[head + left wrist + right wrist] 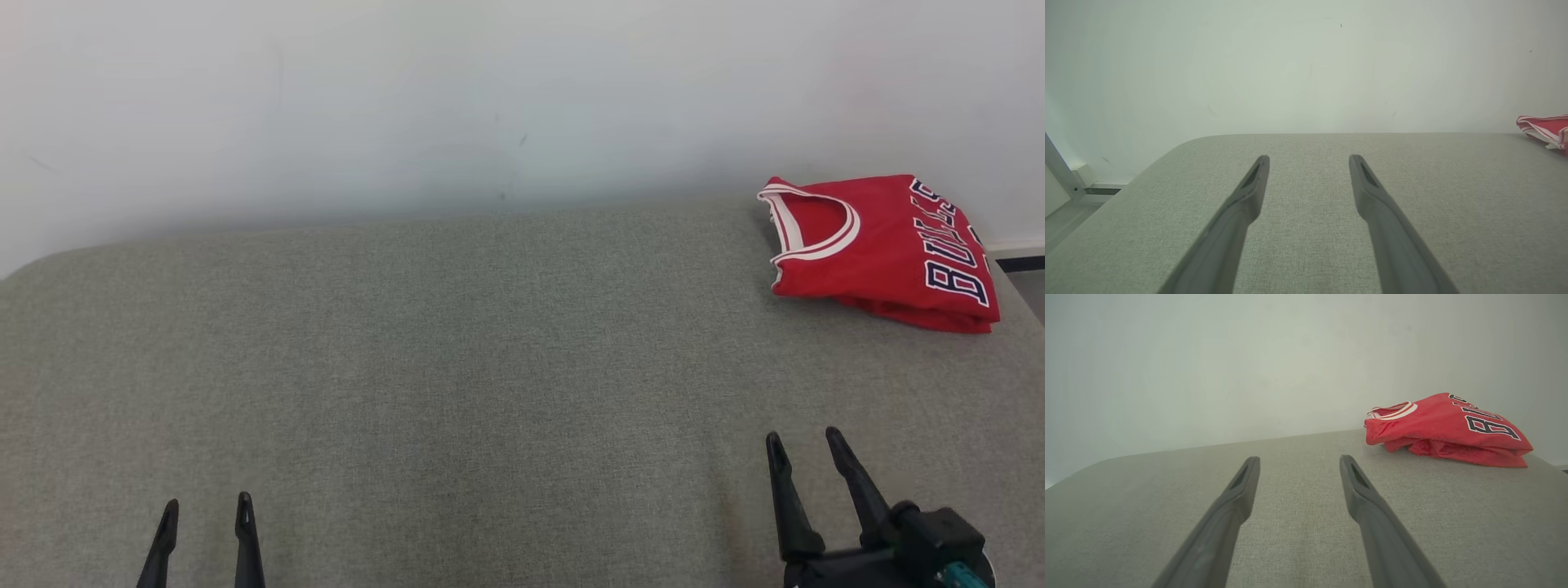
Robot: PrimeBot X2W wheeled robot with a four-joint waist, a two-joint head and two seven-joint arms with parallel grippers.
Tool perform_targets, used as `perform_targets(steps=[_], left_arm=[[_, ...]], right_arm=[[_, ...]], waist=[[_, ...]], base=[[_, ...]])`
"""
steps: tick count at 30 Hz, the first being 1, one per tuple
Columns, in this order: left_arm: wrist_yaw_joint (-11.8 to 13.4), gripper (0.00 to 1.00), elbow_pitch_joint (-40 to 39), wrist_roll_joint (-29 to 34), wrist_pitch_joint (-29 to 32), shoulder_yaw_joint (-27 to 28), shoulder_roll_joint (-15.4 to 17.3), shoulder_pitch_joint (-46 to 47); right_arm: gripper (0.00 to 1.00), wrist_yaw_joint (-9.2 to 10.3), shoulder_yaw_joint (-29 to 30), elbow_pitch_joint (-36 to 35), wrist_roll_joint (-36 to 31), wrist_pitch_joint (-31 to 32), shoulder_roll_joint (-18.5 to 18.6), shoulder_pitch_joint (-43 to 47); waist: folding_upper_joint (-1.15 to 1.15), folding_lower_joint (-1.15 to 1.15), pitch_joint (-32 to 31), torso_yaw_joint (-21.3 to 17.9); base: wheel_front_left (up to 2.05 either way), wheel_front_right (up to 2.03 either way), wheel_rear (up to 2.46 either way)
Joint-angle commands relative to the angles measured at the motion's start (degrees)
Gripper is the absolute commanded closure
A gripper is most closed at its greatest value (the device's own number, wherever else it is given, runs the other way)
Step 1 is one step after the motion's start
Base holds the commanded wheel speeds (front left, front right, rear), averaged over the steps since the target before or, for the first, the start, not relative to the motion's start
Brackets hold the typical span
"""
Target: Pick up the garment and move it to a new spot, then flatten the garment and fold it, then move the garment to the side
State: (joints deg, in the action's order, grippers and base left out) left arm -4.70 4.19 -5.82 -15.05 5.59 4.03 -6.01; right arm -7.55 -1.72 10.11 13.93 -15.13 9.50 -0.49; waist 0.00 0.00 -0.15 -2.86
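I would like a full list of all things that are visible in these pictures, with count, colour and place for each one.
folded red basketball jersey: one, red with white trim and dark lettering, on the far right corner of the surface, close to the wall
grey fabric-covered surface: one, grey, spreads across the foreground under both grippers
plain white wall: one, white, behind the surface
slanted metal bar: one, pale grey, beyond the surface's left end in the left wrist view
left gripper: one, dark fingers, open, lower left above the bare surface, holding nothing
right gripper: one, dark fingers, open, lower right, short of the jersey, holding nothing
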Motion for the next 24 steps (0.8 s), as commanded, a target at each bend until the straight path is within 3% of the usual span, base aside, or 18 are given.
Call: perform_targets(steps=[1, 9, 24], left_arm=[[-0.2, 0.0, 0.3, -0.2, -0.2, 0.0, -0.2, -0.7], [0.1, 0.0, 2.3, 0.1, -0.2, 0.5, -0.3, -1.2], [0.7, 0.0, 4.9, 0.0, -0.2, 0.2, -0.1, -0.6]], right_arm=[[0.0, 0.17, 0.3, -0.3, -0.4, 0.0, -0.8, 1.4], [0.0, 0.17, 1.1, -1.6, -1.7, 0.0, -3.1, 4.5], [0.0, 0.17, 0.4, -0.8, -2.7, 0.0, -2.8, 3.6]], waist=[[0.0, 0.0, -0.3, 0.4], [0.0, 0.0, -1.2, 0.4], [0.0, 0.0, -2.2, 1.7]], base=[[0.0, 0.0, 0.0], [0.0, 0.0, 0.0], [0.0, 0.0, 0.0]])
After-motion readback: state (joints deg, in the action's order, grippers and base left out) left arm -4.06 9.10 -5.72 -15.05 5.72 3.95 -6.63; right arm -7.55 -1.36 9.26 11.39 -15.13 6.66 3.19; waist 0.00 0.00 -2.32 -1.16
